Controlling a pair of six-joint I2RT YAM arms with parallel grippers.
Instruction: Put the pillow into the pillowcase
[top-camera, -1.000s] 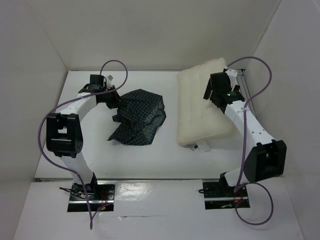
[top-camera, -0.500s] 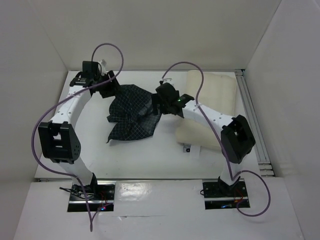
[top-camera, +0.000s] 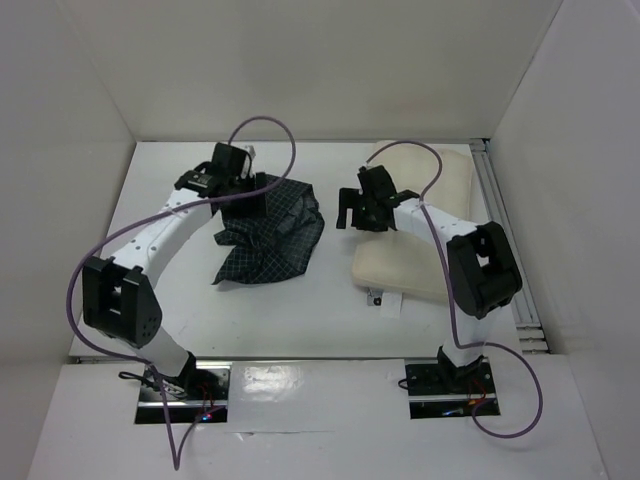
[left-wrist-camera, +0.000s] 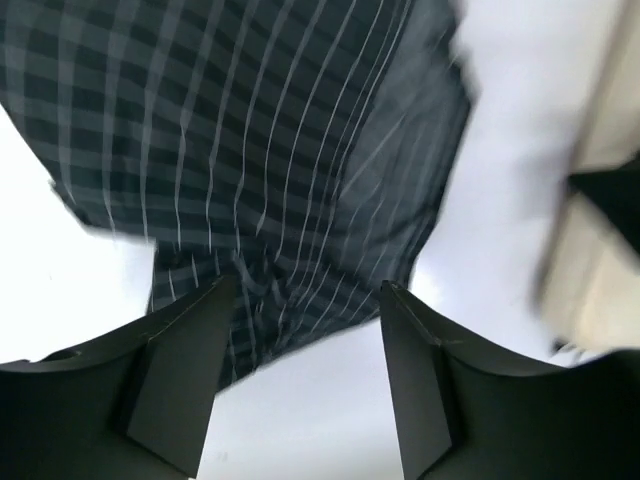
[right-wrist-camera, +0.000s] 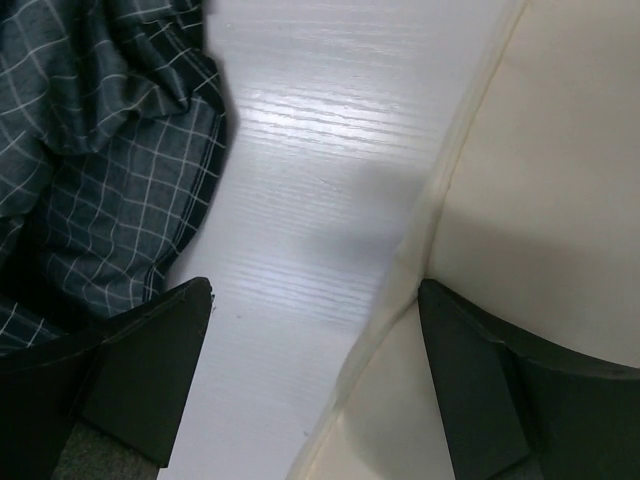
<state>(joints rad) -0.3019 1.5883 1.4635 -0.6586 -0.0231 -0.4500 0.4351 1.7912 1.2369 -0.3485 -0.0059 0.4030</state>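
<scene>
table (right-wrist-camera: 330, 150) white woodgrain — pale walls (top-camera: 300, 70) | left pincer (left-wrist-camera: 305, 290) spread over pillowcase (left-wrist-camera: 250, 150) | right pincer (right-wrist-camera: 315, 290) spread at pillow (right-wrist-camera: 540, 200) edge

We find no text, brand, number or sign that we can read in any view. The small white tag (top-camera: 378, 298) at the near edge of the pillow (top-camera: 395, 262) carries a dark mark, perhaps print, but it is too small to make out. The pillowcase (top-camera: 275, 240) shows only its light grid check.

Wide-spread right claw (right-wrist-camera: 312, 292) above table (right-wrist-camera: 300, 150) strip; pillowcase (right-wrist-camera: 90, 150) one side, pillow (right-wrist-camera: 540, 180) other.
</scene>
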